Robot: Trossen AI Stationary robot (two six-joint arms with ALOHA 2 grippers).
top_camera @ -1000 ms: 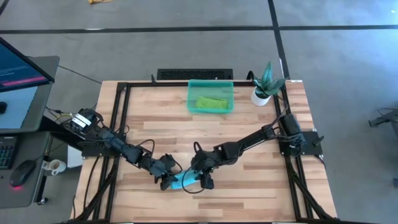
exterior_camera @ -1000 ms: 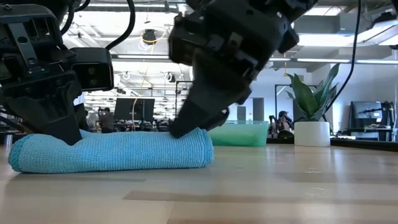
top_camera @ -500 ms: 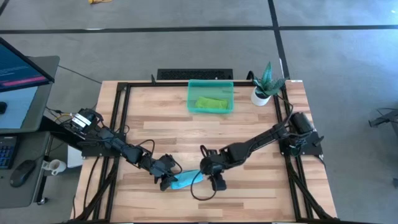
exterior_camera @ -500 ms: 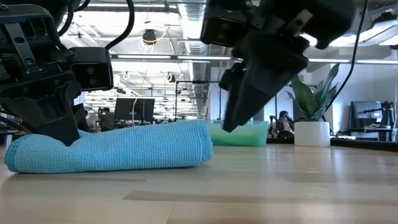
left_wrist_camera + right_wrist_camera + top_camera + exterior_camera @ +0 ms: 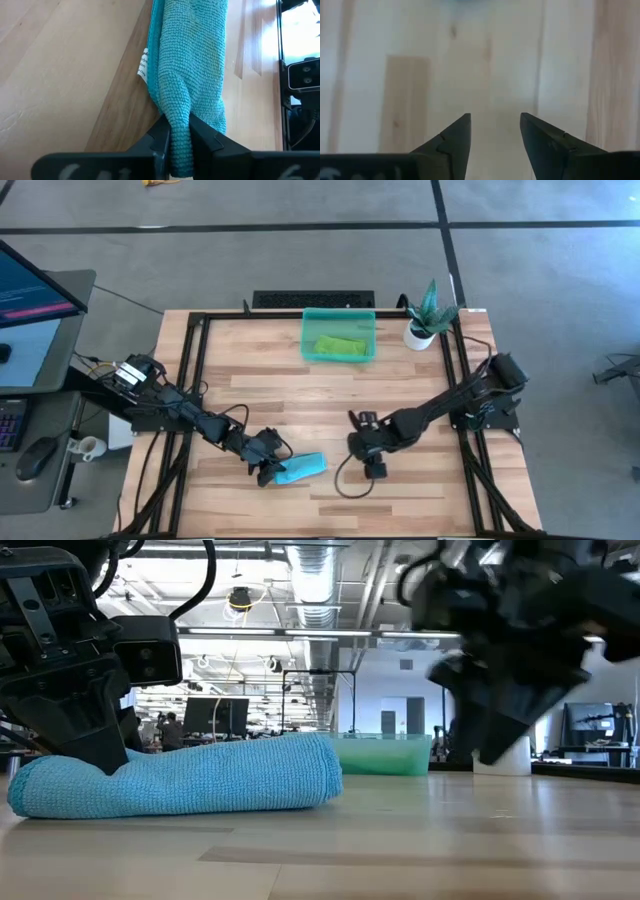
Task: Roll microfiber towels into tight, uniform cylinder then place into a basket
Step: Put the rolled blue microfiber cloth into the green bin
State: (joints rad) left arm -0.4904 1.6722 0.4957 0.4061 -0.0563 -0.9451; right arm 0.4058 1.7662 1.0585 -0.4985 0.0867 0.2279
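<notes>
Wooden table [image 5: 300, 395] seen from above. Left gripper [image 5: 270, 471] sits at the near edge, jaws pinched narrowly on one end of the rolled turquoise towel [image 5: 303, 467], which lies on the wood. Right gripper [image 5: 374, 468] hangs to the right of the roll, apart from it, jaws spread and empty. Teal basket [image 5: 339, 315] stands at the far edge, holding the green towel [image 5: 340, 345].

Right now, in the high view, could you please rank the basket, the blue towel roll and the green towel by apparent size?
1. basket, clearly largest.
2. and 3. blue towel roll and green towel: they look alike, so no ranking.
</notes>
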